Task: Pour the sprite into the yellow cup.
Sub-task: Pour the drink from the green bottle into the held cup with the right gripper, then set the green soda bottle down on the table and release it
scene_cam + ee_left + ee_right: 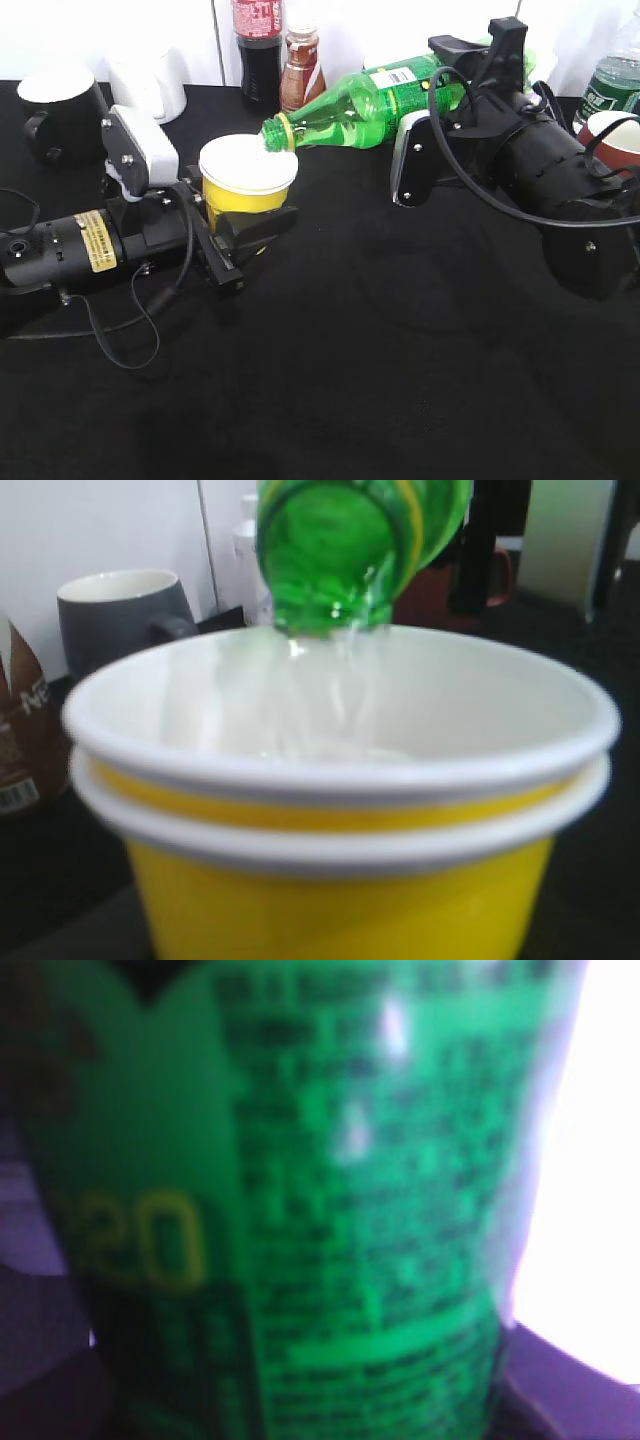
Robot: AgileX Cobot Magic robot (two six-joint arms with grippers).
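Note:
The sprite (385,98) is a bright-green bottle tipped nearly level, its open mouth over the rim of the yellow cup (247,192). My right gripper (480,75) is shut on the bottle's label end; the label fills the right wrist view (330,1210). My left gripper (240,235) is shut on the cup's base and holds it upright above the black table. In the left wrist view clear liquid streams from the bottle mouth (345,570) into the cup (340,880), which looks like two nested cups.
A dark cola bottle (258,50) and a brown bottle (301,70) stand behind the cup. A white mug (150,85) and a dark mug (62,112) are at back left. A reddish-brown cup (612,140) and a darker green bottle (612,80) are at far right.

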